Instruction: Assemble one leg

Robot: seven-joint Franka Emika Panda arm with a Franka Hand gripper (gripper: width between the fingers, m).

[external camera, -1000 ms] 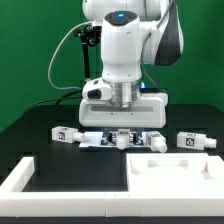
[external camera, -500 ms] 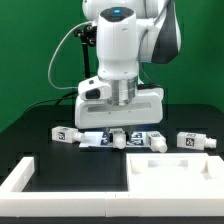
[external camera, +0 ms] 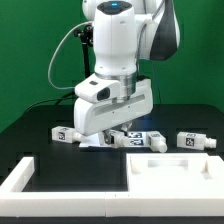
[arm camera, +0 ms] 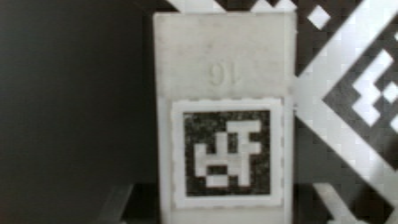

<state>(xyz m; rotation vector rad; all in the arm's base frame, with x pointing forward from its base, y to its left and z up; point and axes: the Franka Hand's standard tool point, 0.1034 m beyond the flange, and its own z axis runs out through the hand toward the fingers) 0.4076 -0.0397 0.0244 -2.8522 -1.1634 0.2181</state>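
My gripper (external camera: 121, 131) hangs over the parts at the middle of the table. In the wrist view a white leg (arm camera: 222, 80) with a black-and-white tag runs lengthwise between the two dark fingers (arm camera: 128, 200), and the gripper (arm camera: 228, 203) is shut on it. In the exterior view this leg (external camera: 128, 135) shows only as a white bit under the hand, just above the table. The white square tabletop (external camera: 166, 172), with notches along its far edge, lies at the front on the exterior view's right.
Other tagged white legs lie on the black table: one on the exterior view's left (external camera: 65, 133), one just right of the hand (external camera: 151, 135), one further right (external camera: 196, 142). The marker board (external camera: 95, 141) lies under the hand. A white L-shaped frame (external camera: 28, 176) is at the front left.
The hand has risen from the table and turned about its upright axis, taking the leg with it. The other parts have not moved.
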